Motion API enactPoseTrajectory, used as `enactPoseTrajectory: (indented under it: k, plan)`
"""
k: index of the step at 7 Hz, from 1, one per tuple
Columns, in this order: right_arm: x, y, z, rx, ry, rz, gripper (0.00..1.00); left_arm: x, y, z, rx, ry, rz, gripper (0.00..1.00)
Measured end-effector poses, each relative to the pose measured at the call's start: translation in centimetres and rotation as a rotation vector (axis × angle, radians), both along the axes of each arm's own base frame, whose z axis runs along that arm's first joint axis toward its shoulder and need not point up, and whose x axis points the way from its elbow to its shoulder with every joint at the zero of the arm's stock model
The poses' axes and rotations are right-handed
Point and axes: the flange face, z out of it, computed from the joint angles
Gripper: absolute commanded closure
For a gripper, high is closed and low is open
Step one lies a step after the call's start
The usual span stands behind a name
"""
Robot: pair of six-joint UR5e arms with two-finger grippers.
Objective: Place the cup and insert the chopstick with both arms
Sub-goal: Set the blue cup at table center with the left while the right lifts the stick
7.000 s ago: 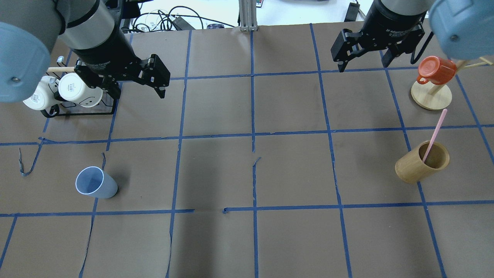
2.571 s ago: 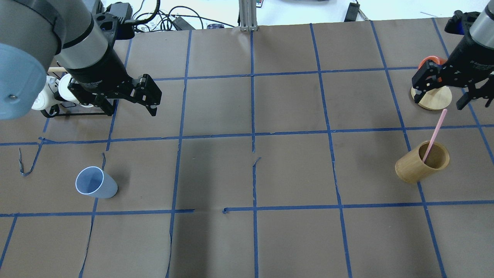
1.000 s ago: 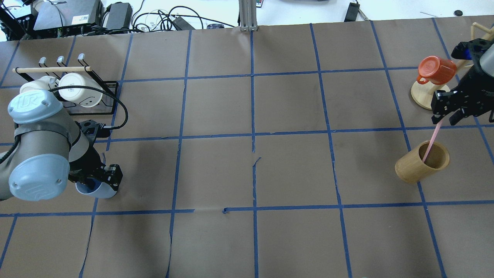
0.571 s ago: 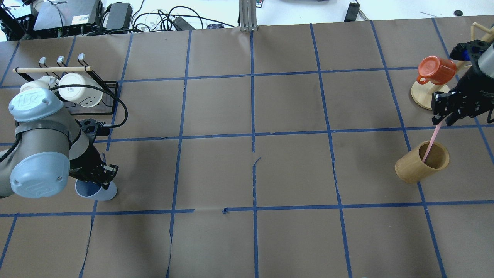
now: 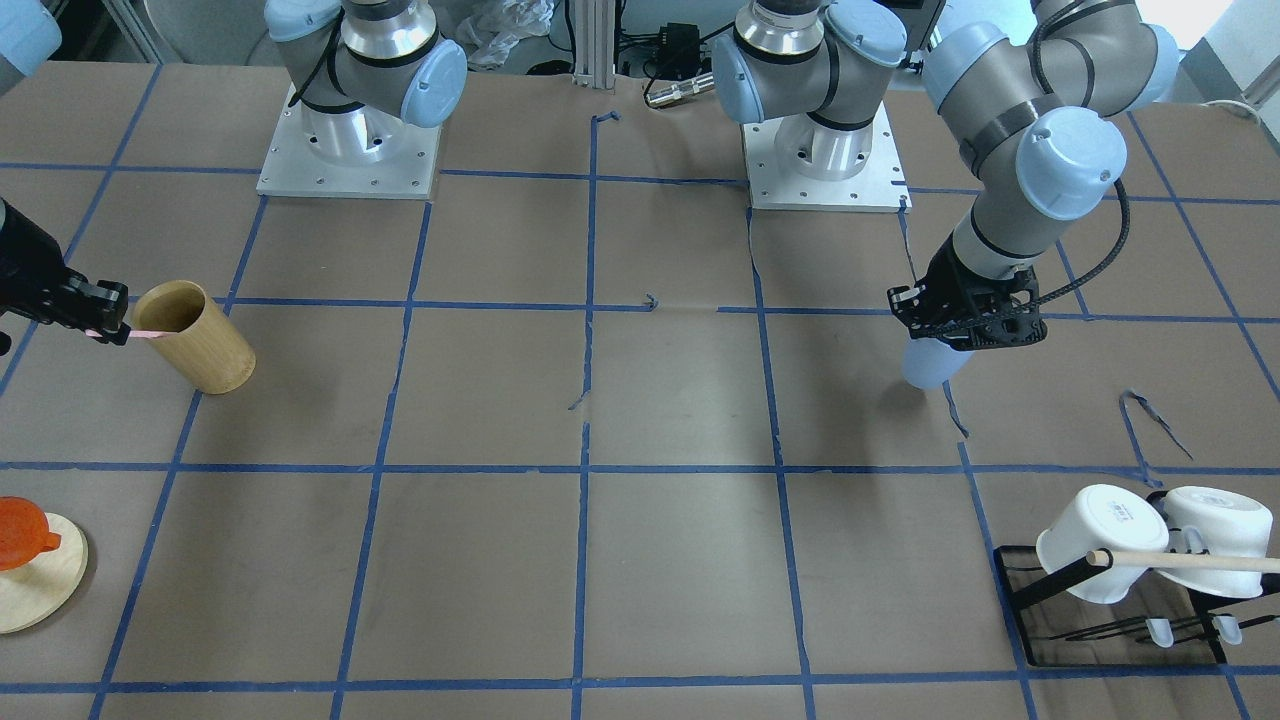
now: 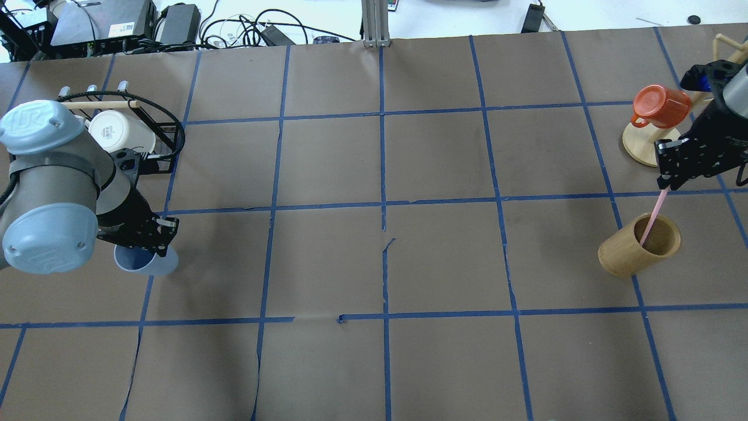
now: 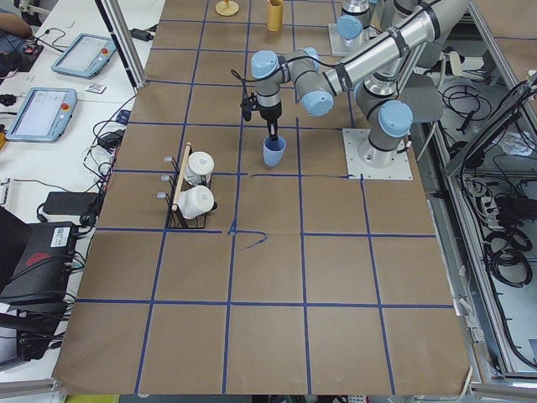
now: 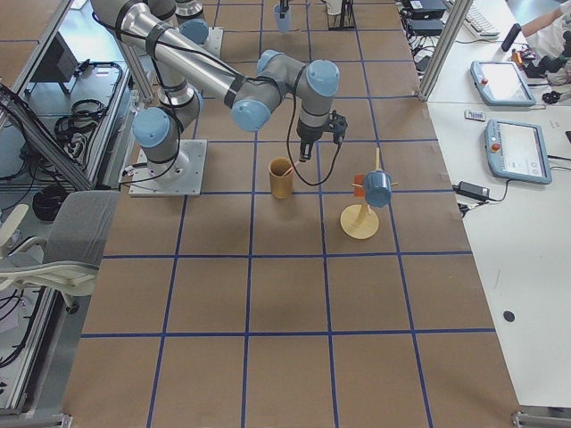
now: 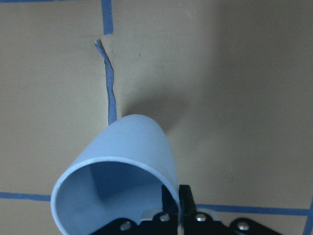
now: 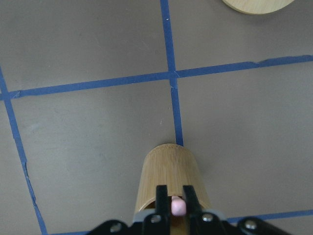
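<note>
The pale blue cup (image 6: 147, 264) hangs tilted from my left gripper (image 6: 155, 233), which is shut on its rim; it also shows in the front view (image 5: 928, 366) and in the left wrist view (image 9: 128, 152), a little above the paper. The pink chopstick (image 6: 652, 217) stands slanted in the tan bamboo cup (image 6: 632, 250). My right gripper (image 6: 669, 179) is closing on the chopstick's top end, as the right wrist view shows (image 10: 177, 206). The bamboo cup (image 5: 200, 342) stands at the front view's left.
A black rack with white mugs (image 6: 125, 132) stands behind the left arm. An orange mug (image 6: 660, 105) hangs on a wooden stand (image 6: 652, 149) just behind the right gripper. Cables and boxes lie beyond the table's far edge. Brown paper with blue tape lines covers the table.
My left arm came down, shut on the blue cup's rim and has raised it away from its old spot. My right gripper moved to the chopstick's top and is closing on it.
</note>
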Motion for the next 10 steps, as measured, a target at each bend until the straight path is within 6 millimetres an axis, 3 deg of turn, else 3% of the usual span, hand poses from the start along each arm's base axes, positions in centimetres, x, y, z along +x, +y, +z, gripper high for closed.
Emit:
enactPoseTrajectory:
  k: [2, 6, 8, 10]
  plan:
    - [0.1, 0.0, 0.2, -0.006, -0.005, 0.003, 1.00, -5.1, -3.0, 1.4, -0.042, 0.014, 0.084, 1.00]
    - [0.2, 0.2, 1.6, -0.008, 0.015, 0.015, 1.00, -19.7, -8.7, 2.8, -0.117, 0.111, 0.090, 1.00]
    - [0.1, 0.0, 5.6, -0.003, 0.025, 0.020, 1.00, -28.2, -9.9, 1.9, -0.126, 0.147, 0.006, 1.00]
    - [0.5, -0.4, 11.6, 0.009, 0.024, 0.032, 1.00, -34.5, -8.8, -0.4, -0.103, 0.167, -0.081, 1.00]
